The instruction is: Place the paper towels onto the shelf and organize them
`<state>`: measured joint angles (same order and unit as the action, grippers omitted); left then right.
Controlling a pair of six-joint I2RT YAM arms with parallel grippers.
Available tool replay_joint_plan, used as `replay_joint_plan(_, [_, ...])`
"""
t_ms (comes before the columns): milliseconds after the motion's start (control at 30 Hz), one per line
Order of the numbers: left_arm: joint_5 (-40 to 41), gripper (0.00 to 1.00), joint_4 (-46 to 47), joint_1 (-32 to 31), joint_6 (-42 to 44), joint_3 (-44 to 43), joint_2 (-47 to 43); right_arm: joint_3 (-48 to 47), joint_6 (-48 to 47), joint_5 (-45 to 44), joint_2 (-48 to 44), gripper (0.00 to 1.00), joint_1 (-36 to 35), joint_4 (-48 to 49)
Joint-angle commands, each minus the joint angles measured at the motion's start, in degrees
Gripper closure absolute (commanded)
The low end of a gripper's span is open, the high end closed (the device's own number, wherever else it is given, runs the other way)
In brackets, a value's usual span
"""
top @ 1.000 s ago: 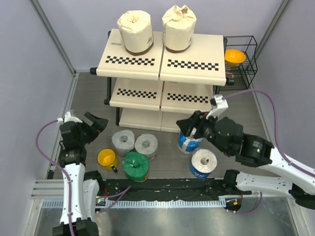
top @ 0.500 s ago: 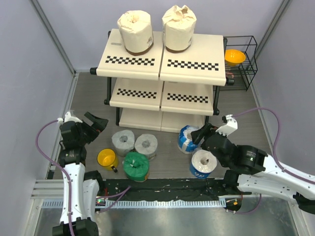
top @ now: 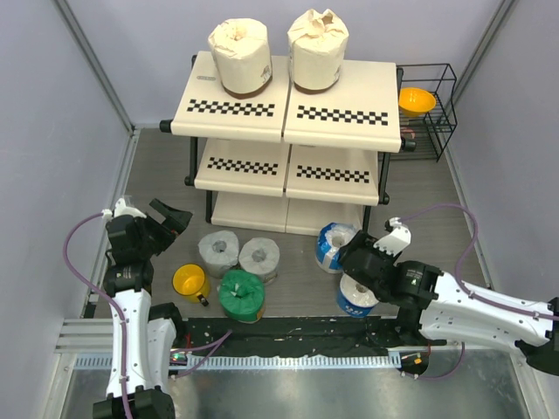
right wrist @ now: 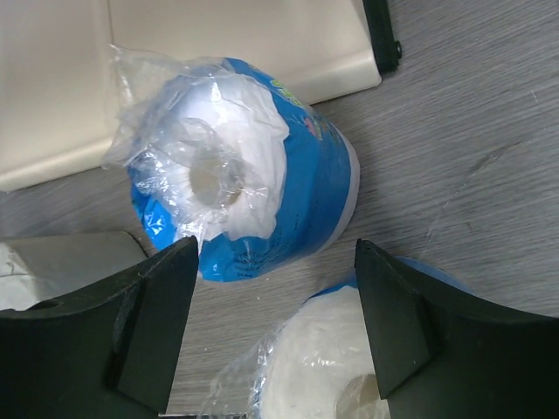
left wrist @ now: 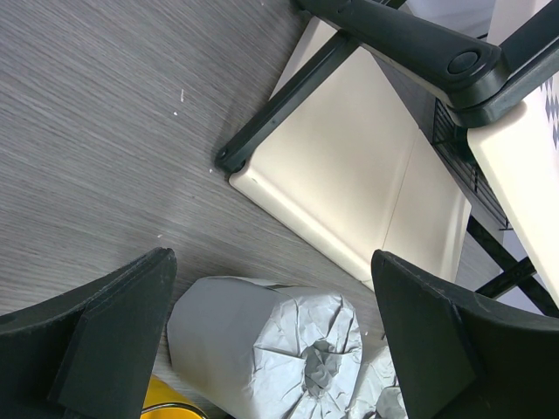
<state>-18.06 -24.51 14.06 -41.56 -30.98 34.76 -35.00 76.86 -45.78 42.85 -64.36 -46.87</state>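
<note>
With the right gripper [right wrist: 276,244] hanging over the two blue-and-white rolls close to the table's near edge, right of centre, the next pick looks like its job. The near blue-and-white roll [right wrist: 323,371] sits directly under the jaws, standing on end with core hole up and long axis vertical. The far blue-and-white roll [right wrist: 244,201] lies just ahead of the fingertips, toward the shelf [top: 341,100]. It is hard against or just beside the bottom board and slightly tipped. Right jaws are partly spread, pointing forward toward the far roll and gripping nothing; no contact shows.

Judgement: a forward reach with pads on the far roll's sides is the likely approach.

The left gripper [left wrist: 271,255] is spread fully and empty, looking down on a grey roll [left wrist: 271,349] by the shelf's bottom board. It is well apart from the blue pair, so the right arm is nearer. Two cream rolls [top: 238,54] stand on the top tier.
</note>
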Motion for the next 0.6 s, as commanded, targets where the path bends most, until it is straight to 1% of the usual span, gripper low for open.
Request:
replay_joint_plan(0, [-1.45, 0.00, 1.75, 0.35, 0.08, -0.22, -0.22, 0.99, 1.72, -2.65, 1.61, 0.21, 1.77, 3.80])
replay_joint_plan(67, [-1.45, 0.00, 1.84, 0.44, -0.01, -0.04, -0.22, 1.69, 0.40, -0.73, 2.50, 0.21, 3.70, 5.90])
replay_joint_plan(133, [-1.45, 0.00, 1.92, 0.26, -0.01, -0.13, -0.22, 2.48, -2.75, 1.56, 3.20, 0.21, 7.13, 8.27])
replay_joint_plan(167, [-1.45, 0.00, 1.92, 0.26, -0.01, -0.04, -0.31, 3.35, -4.07, 2.70, 3.29, 0.21, 8.45, 11.42])
replay_joint_plan(200, [-1.45, 0.00, 1.92, 0.35, -0.01, 0.04, -0.22, 3.80, -6.17, 5.15, 3.55, 0.21, 10.90, 12.84])
replay_joint_plan(300, [-1.36, 0.00, 2.01, 0.26, -0.01, 0.04, -0.40, 4.50, -8.56, 8.50, 5.04, 0.21, 14.77, 16.89])
replay_joint_plan(433, [-1.45, 0.00, 1.92, 0.35, -0.01, 0.04, -0.31, 4.07, -11.46, 11.50, 8.12, 0.22, 16.63, 19.45])
replay_joint_plan(533, [-1.36, 0.00, 1.93, 0.35, -0.10, 0.13, -0.31, 3.89, -12.08, 13.08, 9.88, 0.28, 16.46, 20.59])
replay_joint_plan(567, [-1.36, 0.00, 1.92, 0.35, -0.01, 0.13, -0.31, 4.06, -12.26, 13.26, 10.06, 0.32, 16.54, 20.85])
